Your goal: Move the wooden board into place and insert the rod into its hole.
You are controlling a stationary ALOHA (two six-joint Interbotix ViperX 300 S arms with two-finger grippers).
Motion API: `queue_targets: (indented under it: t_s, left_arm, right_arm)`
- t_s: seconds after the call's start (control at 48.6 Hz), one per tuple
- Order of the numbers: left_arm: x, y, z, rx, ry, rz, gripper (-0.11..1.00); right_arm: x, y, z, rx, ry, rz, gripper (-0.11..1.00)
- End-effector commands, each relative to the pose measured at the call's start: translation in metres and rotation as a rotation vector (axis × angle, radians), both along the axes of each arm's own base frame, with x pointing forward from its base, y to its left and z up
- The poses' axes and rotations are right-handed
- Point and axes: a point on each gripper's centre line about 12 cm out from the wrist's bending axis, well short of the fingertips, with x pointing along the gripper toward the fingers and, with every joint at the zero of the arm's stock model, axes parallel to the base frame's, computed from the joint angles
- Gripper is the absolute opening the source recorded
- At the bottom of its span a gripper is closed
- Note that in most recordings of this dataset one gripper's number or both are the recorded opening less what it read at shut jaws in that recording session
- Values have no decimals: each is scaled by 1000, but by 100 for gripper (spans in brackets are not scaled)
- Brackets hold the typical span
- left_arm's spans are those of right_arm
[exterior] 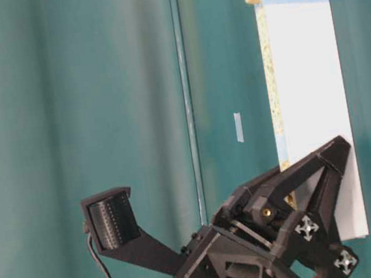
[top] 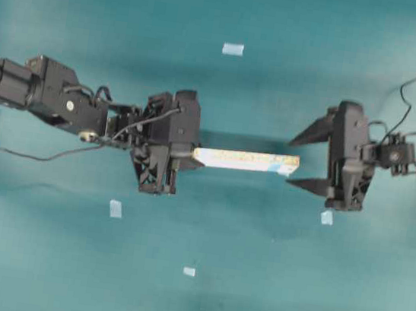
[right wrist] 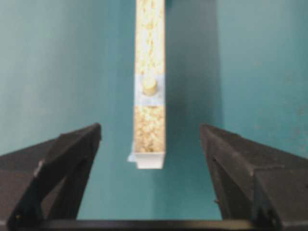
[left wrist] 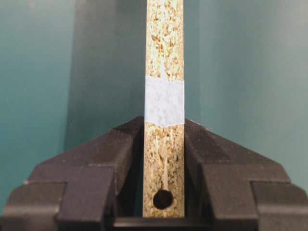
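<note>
Left gripper clamped on wooden board; rod seated in hole by right end; right gripper wide open, empty, just off that end.

Teal surface, only tape bits lying on it.
I see four small pale blue tape squares stuck flat on it: one up top near the middle, one lower left, one low near the center, one on the right partly under the arm there. A thin black cable trails across the left side.
</note>
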Motion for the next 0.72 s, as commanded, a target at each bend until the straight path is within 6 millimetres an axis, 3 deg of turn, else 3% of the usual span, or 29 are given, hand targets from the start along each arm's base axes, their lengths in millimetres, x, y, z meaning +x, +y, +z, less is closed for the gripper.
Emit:
queue_targets:
  t_s: [0.0, 0.268, 0.391, 0.494, 0.7]
  left_arm:
    - [0, -4, 1, -3, 2, -8, 22]
    - [1, -4, 5, 1, -9, -12, 24]
    - [0, -4, 6, 1, -9, -12, 59]
    - [1, -4, 9, 2, -20, -13, 81]
    - [-4, -5, 23, 0, -6, -17, 79]
  right_arm:
    - [0, -1, 18, -16, -33, -8, 90]
    - [-7, -3, 20, -28, -6, -21, 90]
    - [-6, -3, 21, -29, -6, -22, 90]
    - [-7, -3, 20, -27, -2, -24, 90]
    - [-9, -3, 18, -18, 11, -31, 90]
